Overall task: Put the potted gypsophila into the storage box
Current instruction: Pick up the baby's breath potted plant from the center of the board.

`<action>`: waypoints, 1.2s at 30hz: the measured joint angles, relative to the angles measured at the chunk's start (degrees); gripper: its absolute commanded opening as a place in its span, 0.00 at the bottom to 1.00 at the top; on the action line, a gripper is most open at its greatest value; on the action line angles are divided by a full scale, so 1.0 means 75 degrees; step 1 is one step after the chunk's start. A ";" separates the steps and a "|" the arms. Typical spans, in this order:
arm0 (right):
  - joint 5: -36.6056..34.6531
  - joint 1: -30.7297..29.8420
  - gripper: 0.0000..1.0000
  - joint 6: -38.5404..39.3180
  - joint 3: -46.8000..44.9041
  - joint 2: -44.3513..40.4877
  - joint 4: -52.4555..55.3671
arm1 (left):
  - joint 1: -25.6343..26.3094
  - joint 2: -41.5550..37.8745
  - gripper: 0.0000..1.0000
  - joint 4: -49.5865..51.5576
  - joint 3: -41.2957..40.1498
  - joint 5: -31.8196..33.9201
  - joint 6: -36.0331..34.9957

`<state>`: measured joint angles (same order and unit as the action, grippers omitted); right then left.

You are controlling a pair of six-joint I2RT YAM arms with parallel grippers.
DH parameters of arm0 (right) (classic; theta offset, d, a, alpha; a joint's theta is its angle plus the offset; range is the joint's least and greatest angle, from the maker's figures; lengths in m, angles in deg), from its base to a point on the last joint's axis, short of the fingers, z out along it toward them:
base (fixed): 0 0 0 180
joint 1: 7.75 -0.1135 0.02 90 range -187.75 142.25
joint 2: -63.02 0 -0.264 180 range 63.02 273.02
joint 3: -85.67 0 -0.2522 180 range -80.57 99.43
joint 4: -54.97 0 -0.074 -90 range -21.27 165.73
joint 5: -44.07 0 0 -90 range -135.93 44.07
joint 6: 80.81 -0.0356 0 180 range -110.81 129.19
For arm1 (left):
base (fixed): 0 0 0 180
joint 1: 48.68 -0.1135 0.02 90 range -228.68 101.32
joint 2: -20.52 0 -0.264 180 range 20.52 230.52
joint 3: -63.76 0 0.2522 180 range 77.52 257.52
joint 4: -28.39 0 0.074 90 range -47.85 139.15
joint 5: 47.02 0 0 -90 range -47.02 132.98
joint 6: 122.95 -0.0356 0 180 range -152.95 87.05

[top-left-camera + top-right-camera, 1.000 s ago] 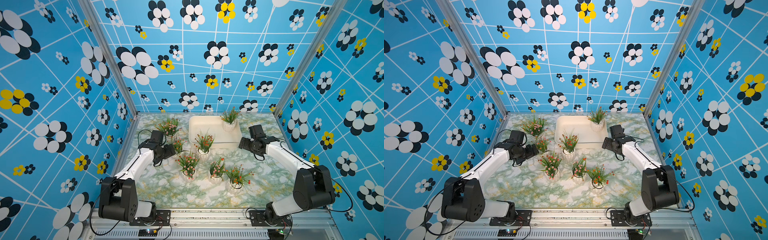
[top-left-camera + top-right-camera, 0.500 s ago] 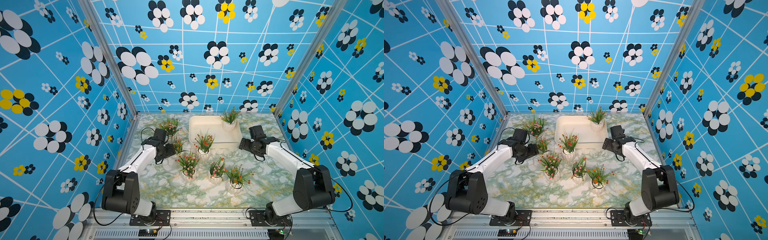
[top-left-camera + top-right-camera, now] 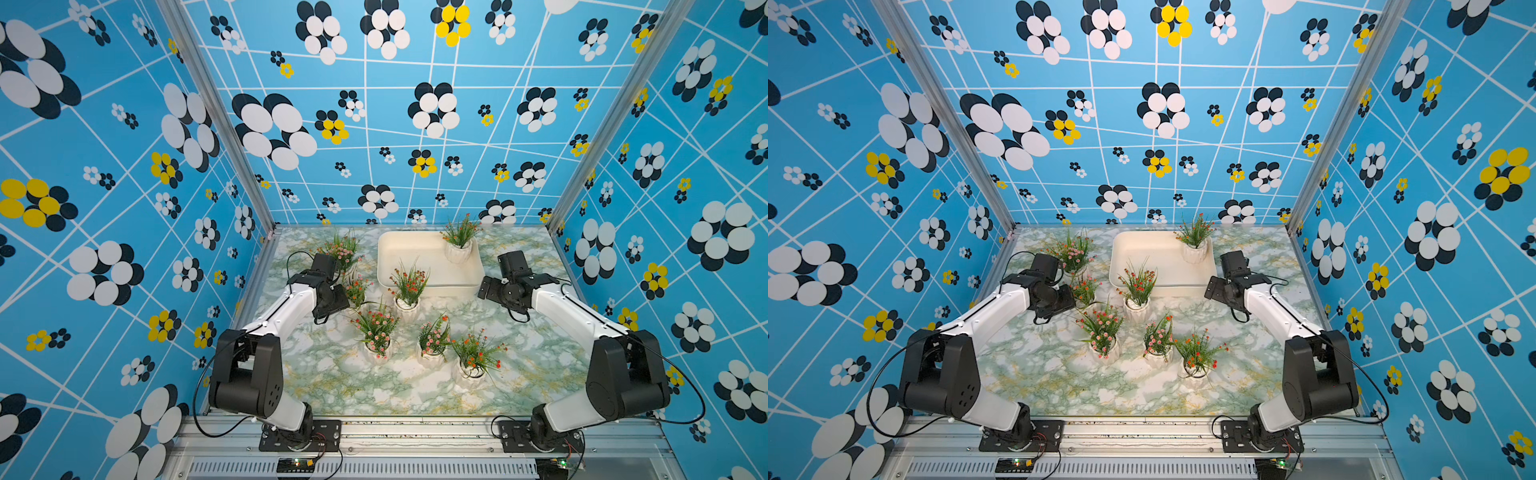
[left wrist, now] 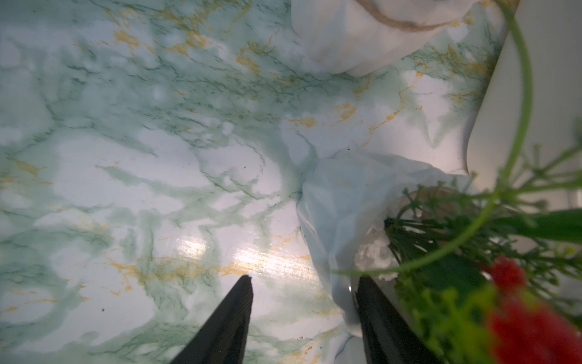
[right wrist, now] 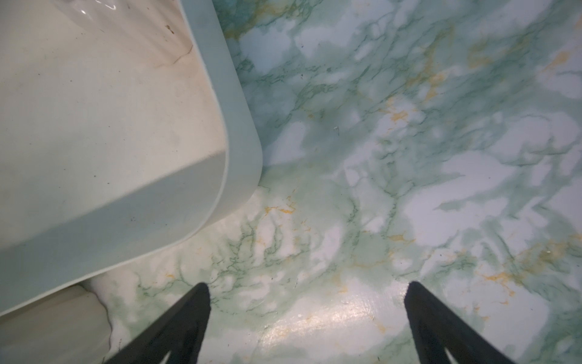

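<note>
Advanced since the earlier frame, left arm (image 3: pixel 291 309) reaches beside box (image 3: pixel 409 255). Right gripper (image 5: pixel 308 284) stands wide, empty, by the box corner. Left gripper (image 4: pixel 304 279), half-narrowed, straddles white pot (image 4: pixel 333 220) wall, one finger touching. Far pot (image 3: pixel 458 250) stands inside the box.

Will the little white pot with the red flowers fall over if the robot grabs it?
Probably stiff: the pot has hard-looking faceted walls. It may tip, since tall stems rise well above the small pot. Its smooth surface could slip when squeezed.
</note>
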<state>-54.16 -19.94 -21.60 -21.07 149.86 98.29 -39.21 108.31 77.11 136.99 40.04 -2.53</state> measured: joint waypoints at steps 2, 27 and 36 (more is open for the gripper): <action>0.0003 0.0000 0.99 0.0000 0.0000 0.0000 0.0000 | 0.0052 0.0085 0.49 0.0026 0.0082 0.0061 -0.0006; 0.0184 0.0087 0.99 0.0020 -0.0003 0.0070 -0.0003 | 0.0408 0.0510 0.00 0.0364 0.0522 0.0562 -0.0015; 0.0259 0.0102 0.99 0.0023 -0.0003 0.0108 0.0003 | 0.0405 0.0525 0.00 0.0691 0.0609 0.0691 -0.0009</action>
<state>-52.21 -19.17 -21.42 -21.09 150.67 98.31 -36.17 112.24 82.29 141.55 45.22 -2.60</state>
